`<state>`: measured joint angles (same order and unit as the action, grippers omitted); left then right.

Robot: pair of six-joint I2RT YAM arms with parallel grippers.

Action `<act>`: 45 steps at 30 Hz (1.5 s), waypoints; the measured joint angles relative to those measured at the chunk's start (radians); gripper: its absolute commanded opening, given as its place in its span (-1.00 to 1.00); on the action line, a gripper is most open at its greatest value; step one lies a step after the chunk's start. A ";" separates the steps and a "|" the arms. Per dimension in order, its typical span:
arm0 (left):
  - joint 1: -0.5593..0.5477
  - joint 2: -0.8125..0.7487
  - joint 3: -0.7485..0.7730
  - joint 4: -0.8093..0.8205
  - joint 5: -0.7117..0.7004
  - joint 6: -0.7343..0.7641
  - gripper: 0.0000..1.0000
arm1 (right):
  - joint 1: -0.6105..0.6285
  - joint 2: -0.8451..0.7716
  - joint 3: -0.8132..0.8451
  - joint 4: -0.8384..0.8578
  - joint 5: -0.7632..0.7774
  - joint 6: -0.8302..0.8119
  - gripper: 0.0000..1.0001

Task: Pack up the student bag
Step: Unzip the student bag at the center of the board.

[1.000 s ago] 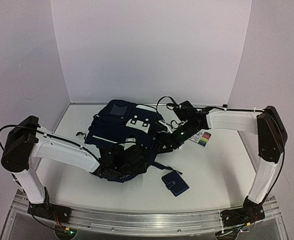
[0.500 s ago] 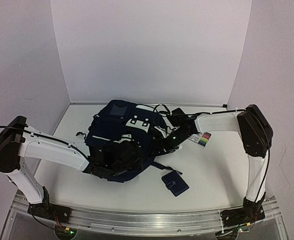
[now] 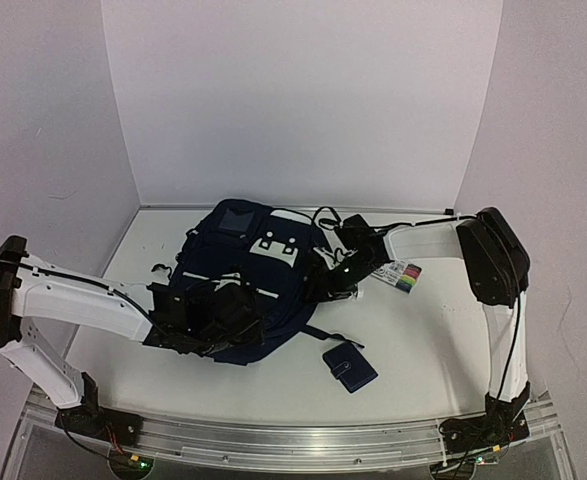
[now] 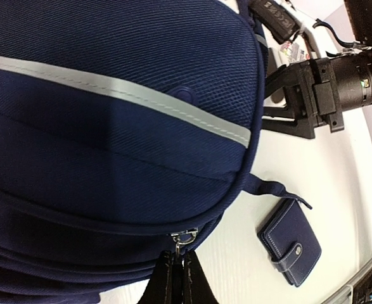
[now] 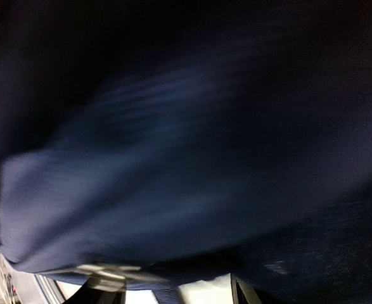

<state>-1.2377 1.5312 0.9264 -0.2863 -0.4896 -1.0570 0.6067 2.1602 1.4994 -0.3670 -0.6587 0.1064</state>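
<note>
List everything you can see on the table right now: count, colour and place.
student bag: one, navy with white stripes, table centre.
wallet: one, navy, near side, right of the bag, apart from it.
card: one, white with coloured bars, right of the bag.
table: one, white.
left fingers: black, pinched on the bag's zipper pull.
right fingers: black, at the bag's right side; open or shut unclear.

One student bag (image 3: pixel 235 262) is lying on one white table (image 3: pixel 423 340). One small navy wallet (image 3: pixel 350 367) and one white card (image 3: pixel 405 277) with coloured stripes are lying there too. Two robot arms are reaching in: one left arm (image 3: pixel 73 298) and one right arm (image 3: pixel 428 240). One metal zipper pull (image 4: pixel 183 237) is showing.
</note>
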 measured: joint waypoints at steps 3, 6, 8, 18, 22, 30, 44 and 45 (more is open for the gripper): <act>0.000 -0.036 -0.024 -0.018 -0.001 -0.021 -0.99 | -0.012 0.001 0.002 0.000 0.012 0.002 0.10; 0.000 -0.082 -0.038 -0.075 -0.008 -0.047 -1.00 | -0.023 0.001 0.011 -0.004 0.010 0.003 0.08; 0.000 -0.114 -0.049 -0.103 -0.013 -0.050 -1.00 | -0.026 0.000 0.019 -0.004 -0.002 0.001 0.08; 0.001 -0.073 -0.056 -0.062 0.028 0.105 -1.00 | 0.013 -0.168 -0.031 0.006 -0.068 0.017 0.24; 0.001 -0.031 -0.055 -0.021 0.049 0.140 -1.00 | 0.080 -0.233 -0.032 0.037 -0.143 0.059 0.36; 0.008 -0.030 -0.054 0.044 0.079 0.182 -1.00 | 0.171 -0.200 -0.062 0.052 -0.224 0.128 0.36; 0.013 -0.016 -0.042 0.063 0.106 0.220 -0.99 | 0.171 -0.117 -0.030 0.061 -0.218 0.213 -0.93; 0.013 -0.016 -0.042 0.060 0.106 0.220 -1.00 | 0.168 -0.117 -0.029 0.060 -0.218 0.217 -1.00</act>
<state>-1.2246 1.5154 0.8841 -0.2264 -0.3840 -0.8371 0.7745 2.0433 1.4701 -0.3072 -0.8770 0.3229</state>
